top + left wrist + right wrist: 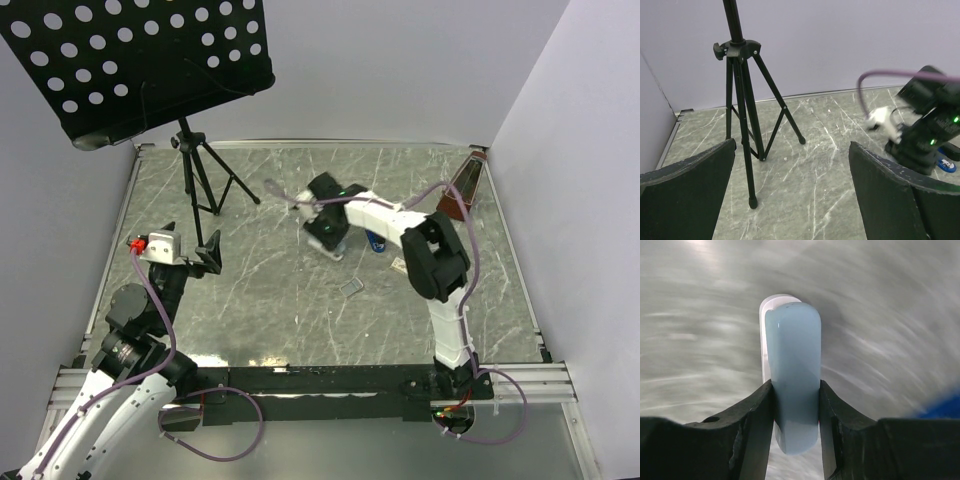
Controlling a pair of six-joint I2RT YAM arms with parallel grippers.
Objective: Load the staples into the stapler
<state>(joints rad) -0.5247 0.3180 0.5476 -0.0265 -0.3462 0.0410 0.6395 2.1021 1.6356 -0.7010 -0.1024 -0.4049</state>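
Note:
My right gripper (326, 238) (795, 390) is shut on a pale blue rounded oblong thing (792, 365) with a white part behind it, over the table's middle back. The table beneath it is blurred in the right wrist view. A small dark blue object lies just right of it, partly behind the right arm; it also shows in the left wrist view (945, 164). A tiny silvery staple strip (352, 287) lies nearer, and a small whitish box (398, 265) lies beside the arm. My left gripper (192, 252) (790, 200) is open and empty at the left.
A black music stand (130, 60) on a tripod (200, 180) (742, 125) stands at the back left, close ahead of my left gripper. A brown metronome (462, 190) stands at the back right. White walls enclose the marble-patterned table (260, 300).

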